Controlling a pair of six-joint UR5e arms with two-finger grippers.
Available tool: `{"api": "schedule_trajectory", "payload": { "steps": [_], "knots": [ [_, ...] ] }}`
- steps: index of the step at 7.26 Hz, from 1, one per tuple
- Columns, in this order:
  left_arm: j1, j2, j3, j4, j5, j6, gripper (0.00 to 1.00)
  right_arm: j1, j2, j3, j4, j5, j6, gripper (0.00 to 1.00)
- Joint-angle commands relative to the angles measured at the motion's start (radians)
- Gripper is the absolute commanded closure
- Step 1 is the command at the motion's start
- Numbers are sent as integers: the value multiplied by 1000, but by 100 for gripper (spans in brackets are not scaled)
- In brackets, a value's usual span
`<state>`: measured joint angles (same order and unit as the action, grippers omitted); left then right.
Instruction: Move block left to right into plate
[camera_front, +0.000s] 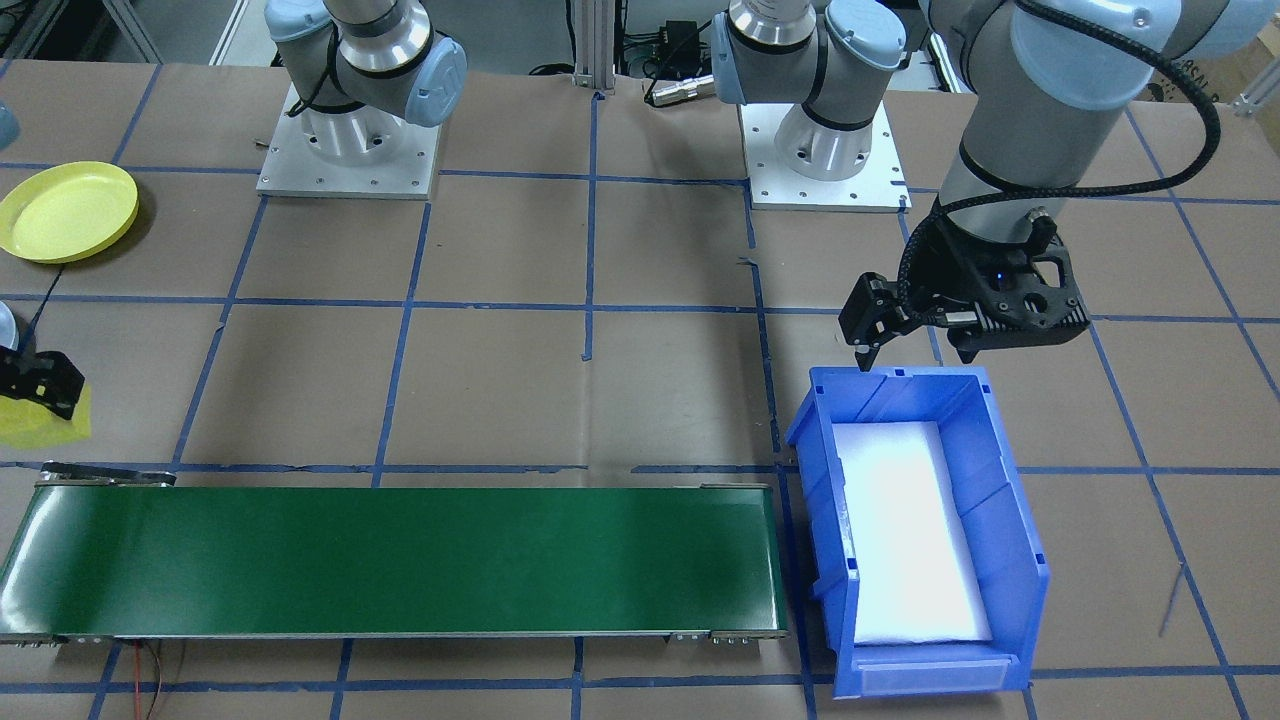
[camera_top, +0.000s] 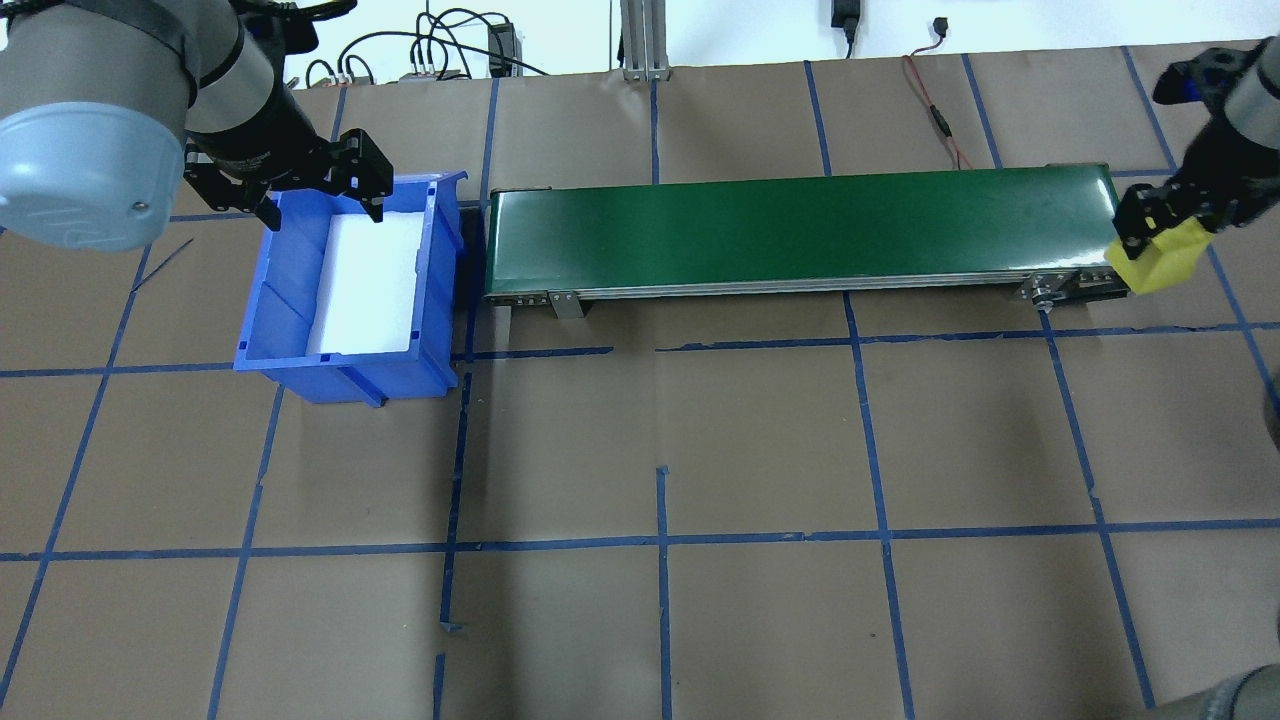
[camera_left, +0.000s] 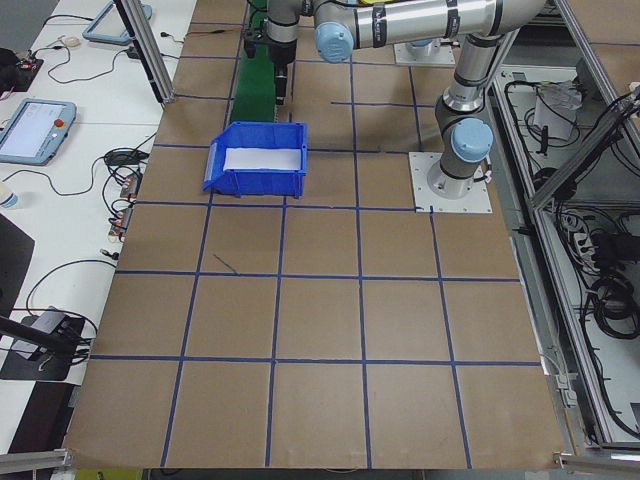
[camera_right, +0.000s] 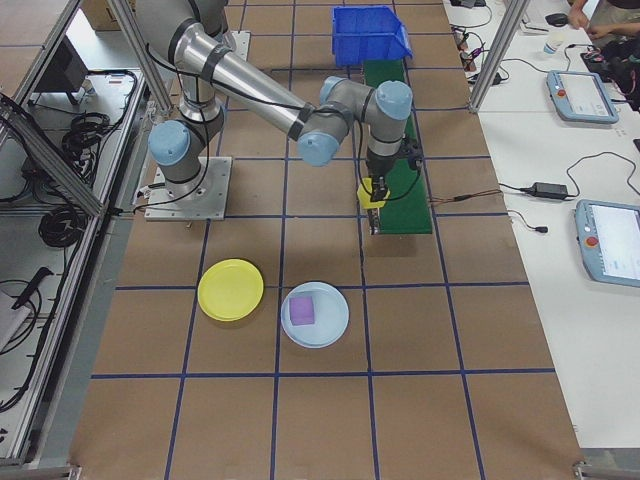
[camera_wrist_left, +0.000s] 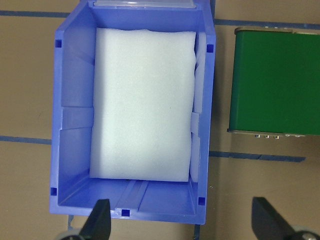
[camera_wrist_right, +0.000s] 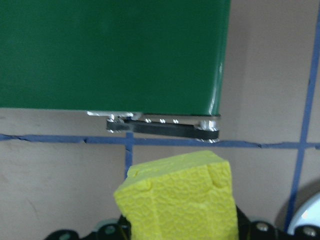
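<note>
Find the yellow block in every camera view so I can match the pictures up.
Exterior front-facing: yellow block at far left edge, under the right gripper.
Overhead exterior: far right, at the belt's end.
Exterior left: cannot make it out.
Exterior right: centre, beside the belt.
Left wrist-mounted: not in it.
Right wrist-mounted: bottom centre.
Shared landmark: the green conveyor belt, whose end sits beside the block.

On my brown counter (camera_top: 760, 450) sit a blue bin (camera_top: 290, 345), a green conveyor (camera_top: 800, 225), a yellow plate (camera_front: 68, 210) and a pale blue plate (camera_right: 330, 330).
</note>
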<state>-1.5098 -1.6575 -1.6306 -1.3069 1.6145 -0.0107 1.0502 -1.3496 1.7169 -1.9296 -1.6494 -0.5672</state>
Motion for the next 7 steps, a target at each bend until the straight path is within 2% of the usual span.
{"api": "schedule_trajectory", "payload": {
  "steps": [1,2,3,5,7],
  "knots": [
    [-1,-1,0,0,-4,0,0,-221,-65,75,17,-26,-219,76],
    [-1,-1,0,0,-4,0,0,-336,-65,99,14,-33,-256,75],
    [-1,-1,0,0,-4,0,0,-449,-66,142,18,-74,-267,75],
    [-1,-1,0,0,-5,0,0,-583,-71,275,6,-90,-296,75],
    [-1,-1,0,0,-5,0,0,-689,-82,289,17,-136,-336,75]
  ]
}}
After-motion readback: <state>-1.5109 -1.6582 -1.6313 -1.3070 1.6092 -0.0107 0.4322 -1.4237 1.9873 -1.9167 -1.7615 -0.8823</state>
